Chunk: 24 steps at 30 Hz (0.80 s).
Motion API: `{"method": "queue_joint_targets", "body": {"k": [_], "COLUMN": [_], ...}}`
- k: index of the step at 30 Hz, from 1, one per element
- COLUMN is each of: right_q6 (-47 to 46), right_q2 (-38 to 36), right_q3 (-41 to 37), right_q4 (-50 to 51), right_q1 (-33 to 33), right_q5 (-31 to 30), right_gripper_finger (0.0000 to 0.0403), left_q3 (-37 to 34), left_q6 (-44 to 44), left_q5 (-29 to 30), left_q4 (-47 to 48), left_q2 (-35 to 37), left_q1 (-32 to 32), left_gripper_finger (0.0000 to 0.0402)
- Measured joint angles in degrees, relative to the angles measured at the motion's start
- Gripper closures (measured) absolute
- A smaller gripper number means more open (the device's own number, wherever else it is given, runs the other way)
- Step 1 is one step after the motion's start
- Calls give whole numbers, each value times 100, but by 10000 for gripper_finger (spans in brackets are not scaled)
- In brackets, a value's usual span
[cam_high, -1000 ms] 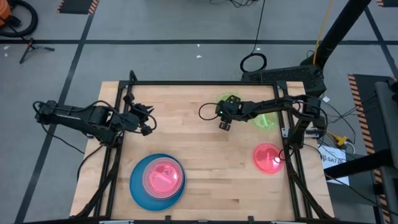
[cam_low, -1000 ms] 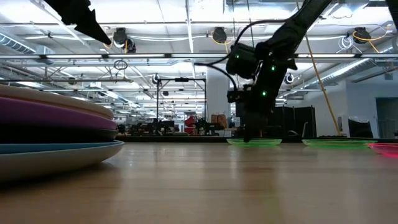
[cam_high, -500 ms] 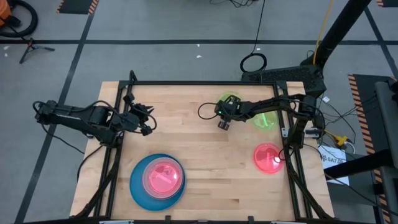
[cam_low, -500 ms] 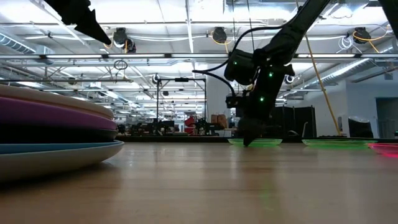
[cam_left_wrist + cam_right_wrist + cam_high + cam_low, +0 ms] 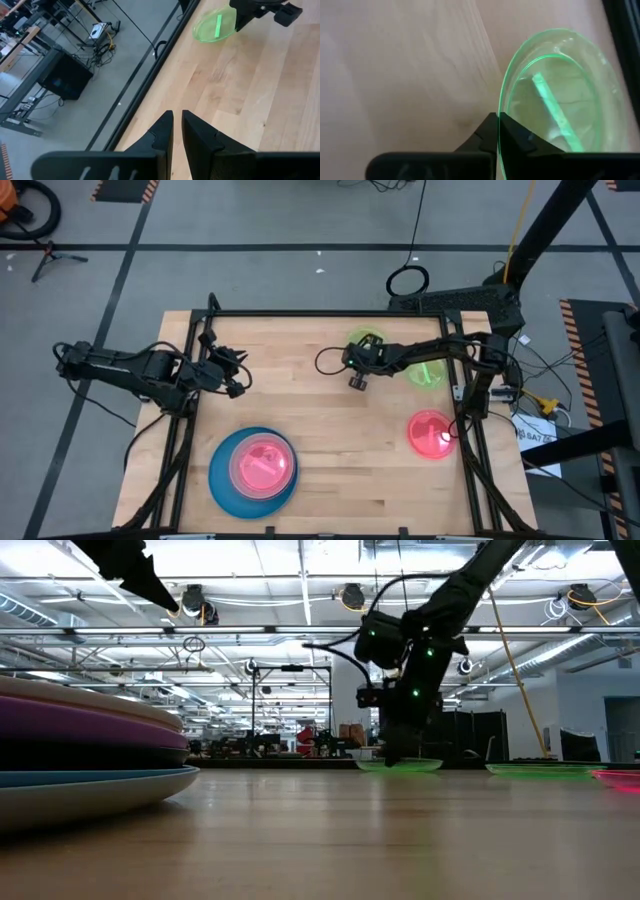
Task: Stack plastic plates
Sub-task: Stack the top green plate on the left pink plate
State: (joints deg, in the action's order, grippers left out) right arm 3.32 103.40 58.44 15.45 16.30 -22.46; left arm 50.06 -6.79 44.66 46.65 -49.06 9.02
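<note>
From the high view, the wooden table (image 5: pixel 330 430) was seen framed by dark rails. A stack of plates (image 5: pixel 254 470) lay at the near left, with a large blue plate at the bottom and a translucent pink plate (image 5: pixel 264 463) on top. A second pink plate (image 5: pixel 430 432) lay by the right rail. Two neon green plates lay toward the far right: one green plate (image 5: pixel 368 342) at the right gripper (image 5: pixel 357 380), and a second green plate (image 5: pixel 430 372) partly covered by the right arm. The left gripper (image 5: pixel 238 380) was held over the table's left edge, well apart from all plates.

In the low view, the stack was seen edge-on at the left, with whitish, purple, black and blue rims layered. The right gripper (image 5: pixel 392 755) was lowered to the rim of the green plate (image 5: pixel 400 766); the arm blocked most of that plate's middle. The other green plate (image 5: pixel 540 770) and a pink rim (image 5: pixel 618 776) were seen at the right.

In the left wrist view, the left gripper (image 5: pixel 177 120) was seen with its fingers nearly together and nothing between them; the green plate (image 5: pixel 214 25) lay far off under the right arm.

In the right wrist view, the right gripper (image 5: pixel 498 122) was clenched on the rim of the green plate (image 5: pixel 560 100), the thin green edge running between its dark fingers.
</note>
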Motion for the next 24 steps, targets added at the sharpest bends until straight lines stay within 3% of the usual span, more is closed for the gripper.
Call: {"method": "queue_joint_targets", "body": {"k": [15,24], "right_q6": [975,1289], "right_q2": [-11,-18], "right_q3": [1381,1713], "right_q4": [29,-635], "right_q1": [-1378,-2322], "right_q5": [44,1202], "right_gripper_finger": [402,402], "left_q3": [0,0], "left_q6": [-46,-108], "left_q5": [0,0], "left_q4": [-15,-17], "left_q2": [0,0], "left_q1": [0,0], "left_gripper_finger": [355,355]}}
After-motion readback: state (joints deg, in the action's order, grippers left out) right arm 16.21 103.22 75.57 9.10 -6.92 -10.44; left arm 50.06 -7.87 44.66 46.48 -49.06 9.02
